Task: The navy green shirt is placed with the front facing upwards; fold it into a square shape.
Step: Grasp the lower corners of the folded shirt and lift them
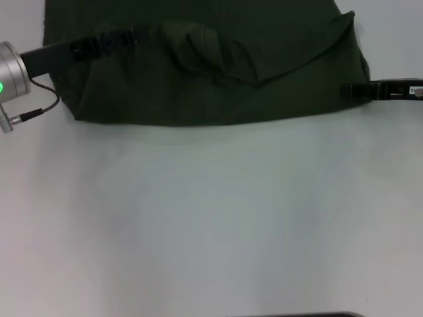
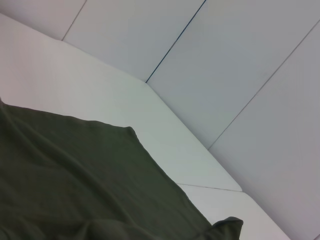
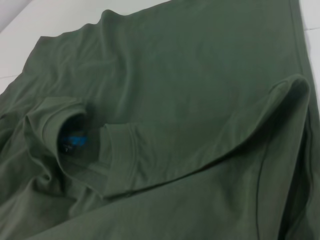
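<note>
The navy green shirt [image 1: 218,79] lies crumpled across the far part of the white table [image 1: 211,224], with its near edge roughly straight. A fold of it bulges near the collar [image 1: 198,49]. My left gripper [image 1: 139,34] reaches in from the left and lies over the shirt's upper left part. My right gripper [image 1: 347,90] sits at the shirt's right edge, low on the table. In the right wrist view the shirt [image 3: 190,75] fills the picture, and its collar [image 3: 75,140] shows blue print inside. The left wrist view shows a flat corner of the shirt [image 2: 75,180].
Bare white table spreads from the shirt's near edge toward me. A dark strip [image 1: 297,315] shows at the table's front edge. In the left wrist view grey wall panels [image 2: 240,75] rise behind the table's far edge [image 2: 165,105].
</note>
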{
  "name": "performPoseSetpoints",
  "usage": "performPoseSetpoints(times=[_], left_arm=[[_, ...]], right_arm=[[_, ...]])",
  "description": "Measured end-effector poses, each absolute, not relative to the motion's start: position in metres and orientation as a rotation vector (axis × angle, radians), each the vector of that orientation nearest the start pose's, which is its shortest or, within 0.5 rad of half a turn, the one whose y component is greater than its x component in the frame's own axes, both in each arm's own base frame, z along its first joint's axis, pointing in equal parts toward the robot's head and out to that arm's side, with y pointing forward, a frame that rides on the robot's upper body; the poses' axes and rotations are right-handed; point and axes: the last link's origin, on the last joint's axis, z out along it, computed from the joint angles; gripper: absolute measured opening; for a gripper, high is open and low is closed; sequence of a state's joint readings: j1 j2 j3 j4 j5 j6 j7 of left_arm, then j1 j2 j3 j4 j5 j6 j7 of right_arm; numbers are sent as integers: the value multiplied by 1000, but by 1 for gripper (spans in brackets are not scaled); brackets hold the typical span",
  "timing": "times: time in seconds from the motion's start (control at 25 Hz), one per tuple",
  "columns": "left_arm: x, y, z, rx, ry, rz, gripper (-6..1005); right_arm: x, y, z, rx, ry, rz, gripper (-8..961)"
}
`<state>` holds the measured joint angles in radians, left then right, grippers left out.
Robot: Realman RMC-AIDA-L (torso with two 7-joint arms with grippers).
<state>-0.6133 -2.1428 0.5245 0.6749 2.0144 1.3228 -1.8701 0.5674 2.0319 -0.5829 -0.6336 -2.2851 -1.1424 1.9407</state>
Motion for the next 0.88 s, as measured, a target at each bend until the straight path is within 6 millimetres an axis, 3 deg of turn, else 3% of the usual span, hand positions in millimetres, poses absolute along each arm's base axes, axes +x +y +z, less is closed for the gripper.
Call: performPoseSetpoints(times=[0.88], left_arm=[[-252,378,1,-2285,-1275,-876,691]], right_arm=[[331,370,24,-2201,1325,321,593]])
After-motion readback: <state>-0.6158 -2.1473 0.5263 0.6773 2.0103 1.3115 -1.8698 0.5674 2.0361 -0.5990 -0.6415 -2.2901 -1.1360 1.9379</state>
